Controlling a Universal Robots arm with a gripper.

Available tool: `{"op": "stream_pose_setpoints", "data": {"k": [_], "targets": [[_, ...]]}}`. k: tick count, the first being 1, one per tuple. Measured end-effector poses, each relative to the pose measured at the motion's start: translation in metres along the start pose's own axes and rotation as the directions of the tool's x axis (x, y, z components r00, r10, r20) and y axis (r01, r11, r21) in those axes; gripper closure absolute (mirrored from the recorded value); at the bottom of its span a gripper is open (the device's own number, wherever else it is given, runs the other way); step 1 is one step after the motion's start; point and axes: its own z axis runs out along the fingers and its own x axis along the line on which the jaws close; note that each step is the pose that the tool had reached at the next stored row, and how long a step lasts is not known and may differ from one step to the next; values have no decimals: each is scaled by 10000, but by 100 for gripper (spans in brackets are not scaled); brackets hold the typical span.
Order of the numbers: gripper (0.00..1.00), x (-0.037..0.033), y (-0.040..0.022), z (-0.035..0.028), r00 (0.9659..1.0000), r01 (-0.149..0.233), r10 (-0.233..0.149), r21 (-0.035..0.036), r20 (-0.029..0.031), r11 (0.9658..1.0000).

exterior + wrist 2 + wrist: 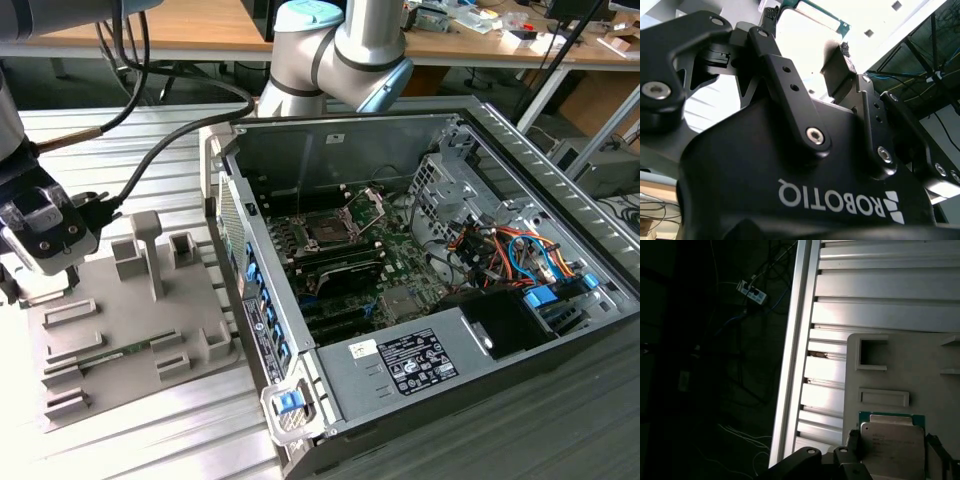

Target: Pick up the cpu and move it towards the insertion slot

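My gripper (46, 255) hangs at the exterior view's far left, over the grey fixture plate (120, 320). In both wrist views its black fingers (854, 442) press on two opposite edges of the cpu (892, 440), a flat silvery square with a thin green rim. The cpu (807, 35) fills the gap between the fingertips (845, 50). The insertion slot (328, 232) is a dark square socket on the motherboard inside the open computer case, with its silver bracket (368, 205) hinged up. It lies well to the exterior view's right of the gripper.
The case wall (235, 250) stands between the plate and the motherboard. Upright grey posts (148, 250) rise from the plate. Coloured cables (510, 250) fill the case's right. The slatted table's edge (790, 365) drops to a dark floor.
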Motion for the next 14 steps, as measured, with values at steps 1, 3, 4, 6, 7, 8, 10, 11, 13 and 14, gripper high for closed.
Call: {"op": "stream_pose_setpoints", "data": {"k": [1, 3, 4, 6, 7, 8, 10, 11, 13, 14], "targets": [[45, 0, 0, -6, 10000, 1, -1, 0, 0, 10000], [45, 0, 1, -23, 10000, 0, 0, 0, -1, 10000], [45, 0, 1, -33, 10000, 0, 0, -1, 0, 10000], [45, 0, 2, -56, 10000, 0, 0, 0, 0, 10000], [45, 0, 3, -75, 10000, 0, 0, 0, 0, 10000], [45, 0, 3, -81, 10000, 0, 0, 0, -1, 10000], [45, 0, 4, -98, 10000, 0, 0, 0, 0, 10000], [45, 0, 4, -107, 10000, 0, 0, 0, 1, 10000], [45, 0, 4, -120, 10000, 0, 0, 0, 0, 10000], [45, 0, 5, -127, 10000, 0, 0, 0, 0, 10000]]}}
